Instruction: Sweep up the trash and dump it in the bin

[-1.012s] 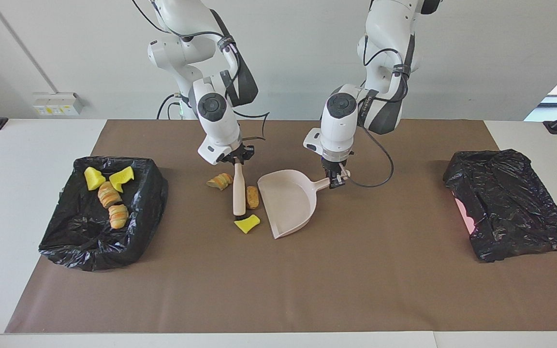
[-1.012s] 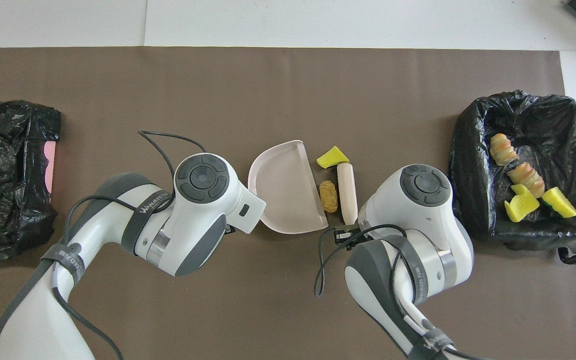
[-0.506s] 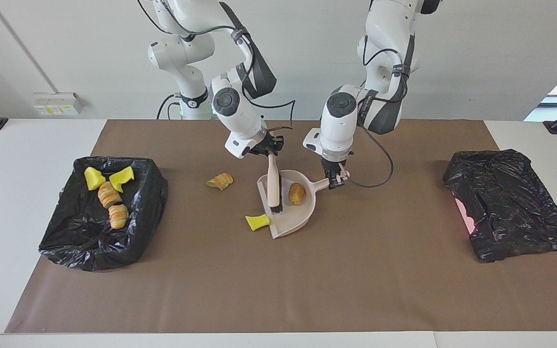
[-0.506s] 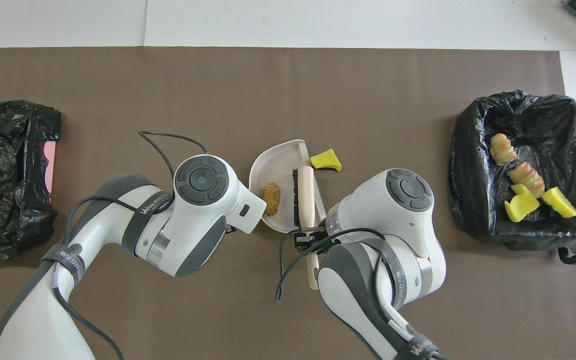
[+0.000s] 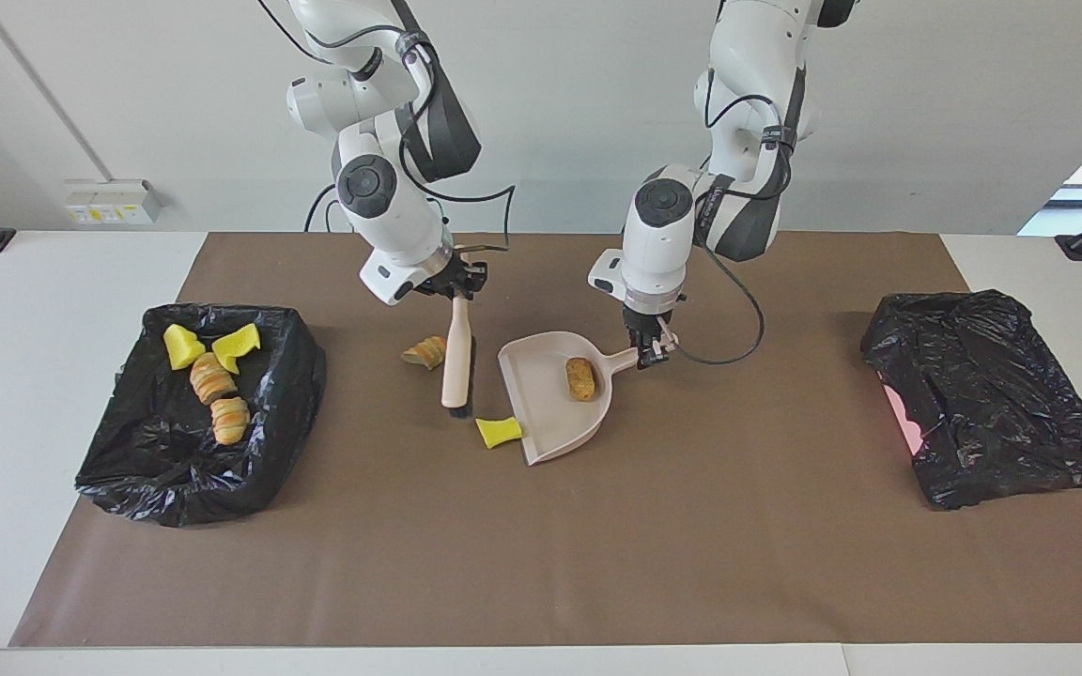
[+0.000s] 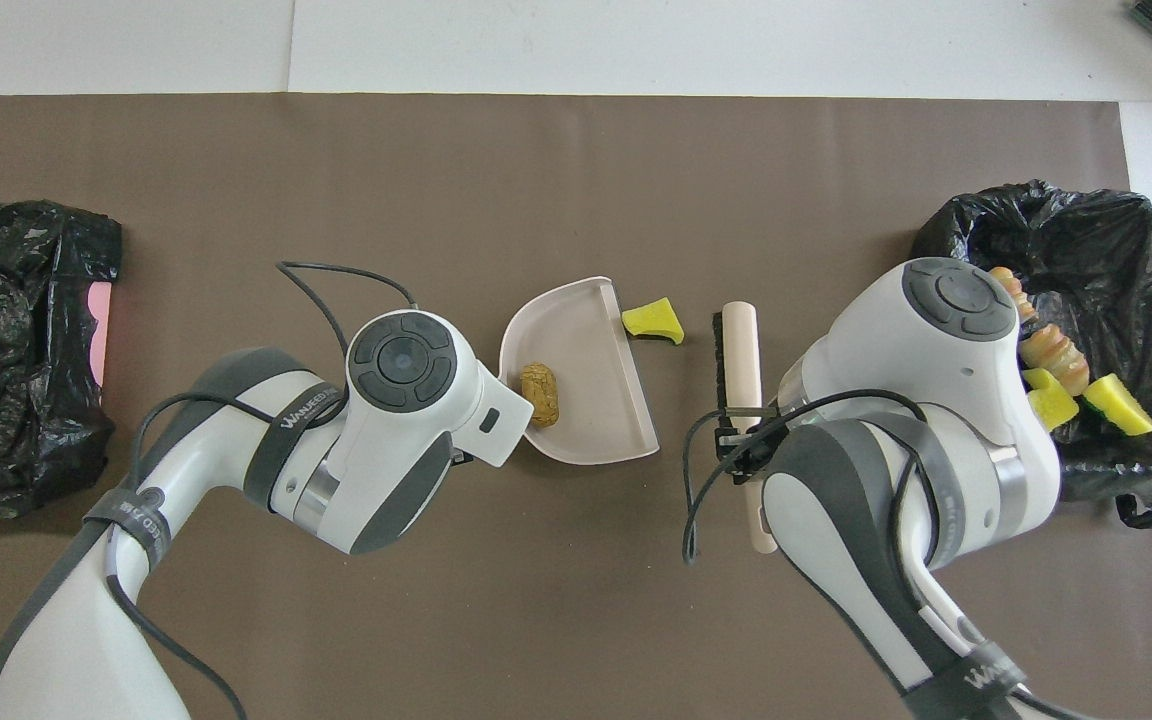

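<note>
on the brown mat, mid-table: the brown lump (image 5: pixel 581 378) now lies inside the dustpan (image 5: pixel 546 413); a second ago it sat outside the pan's mouth. right gripper (image 5: pixel 456 287), clamped on the brush (image 5: pixel 455 361), has swung back out toward the right arm's end, over the striped pastry bit (image 5: pixel 425 352). left gripper (image 5: pixel 653 349) stays closed on the dustpan handle. yellow wedge (image 5: pixel 498 431) was nudged to the pan's lip, not in. four bits already lie in the open bin (image 5: pixel 283 394). judgement: two more strokes are needed before dumping.
</note>
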You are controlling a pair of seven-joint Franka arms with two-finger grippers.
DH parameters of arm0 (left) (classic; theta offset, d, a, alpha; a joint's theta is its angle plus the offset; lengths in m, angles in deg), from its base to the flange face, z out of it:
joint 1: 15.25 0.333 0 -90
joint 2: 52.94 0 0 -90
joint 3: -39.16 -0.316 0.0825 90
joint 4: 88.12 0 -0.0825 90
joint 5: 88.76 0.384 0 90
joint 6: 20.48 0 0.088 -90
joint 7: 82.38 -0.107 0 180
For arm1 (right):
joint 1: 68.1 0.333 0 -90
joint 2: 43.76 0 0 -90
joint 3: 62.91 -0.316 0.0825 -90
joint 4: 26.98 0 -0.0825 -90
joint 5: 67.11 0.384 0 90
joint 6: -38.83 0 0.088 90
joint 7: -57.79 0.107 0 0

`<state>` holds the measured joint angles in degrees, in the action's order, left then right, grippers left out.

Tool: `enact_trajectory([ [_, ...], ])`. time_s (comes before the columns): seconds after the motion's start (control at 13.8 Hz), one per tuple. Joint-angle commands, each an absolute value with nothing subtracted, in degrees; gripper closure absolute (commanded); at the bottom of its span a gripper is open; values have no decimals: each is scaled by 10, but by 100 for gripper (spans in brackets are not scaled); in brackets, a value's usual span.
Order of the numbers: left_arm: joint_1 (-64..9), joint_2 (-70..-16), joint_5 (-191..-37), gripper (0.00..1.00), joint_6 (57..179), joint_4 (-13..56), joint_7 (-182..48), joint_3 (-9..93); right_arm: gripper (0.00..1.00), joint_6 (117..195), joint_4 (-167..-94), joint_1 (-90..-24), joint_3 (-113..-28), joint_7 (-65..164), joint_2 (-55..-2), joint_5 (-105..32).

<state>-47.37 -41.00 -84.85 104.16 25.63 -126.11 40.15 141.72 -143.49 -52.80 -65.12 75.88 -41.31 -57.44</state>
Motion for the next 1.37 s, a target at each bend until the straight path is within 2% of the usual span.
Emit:
enact_trajectory([
  [0.0, -479, -427, -845, 100, 1059, 279, -1265, 396, 100, 1419, -1504, -548, -657, 797, -461, -637],
  [0.14, -480, -427, -845, 100, 1056, 279, -1265, 395, 100, 1418, -1557, -546, -660, 834, -500, -683],
  [0.43, -481, -428, -840, 100, 1047, 279, -1264, 393, 100, 1428, -1664, -548, -661, 849, -570, -692],
  [0.65, -481, -429, -839, 100, 1043, 280, -1264, 393, 100, 1474, -1670, -539, -662, 844, -541, -657],
  [0.79, -480, -429, -839, 100, 1043, 280, -1264, 393, 100, 1521, -1663, -509, -663, 848, -510, -612],
  [1.01, -480, -429, -839, 100, 1044, 280, -1264, 393, 100, 1542, -1614, -500, -664, 837, -466, -579],
  [1.3, -479, -429, -839, 100, 1046, 280, -1264, 393, 100, 1566, -1557, -457, -667, 809, -425, -508],
])
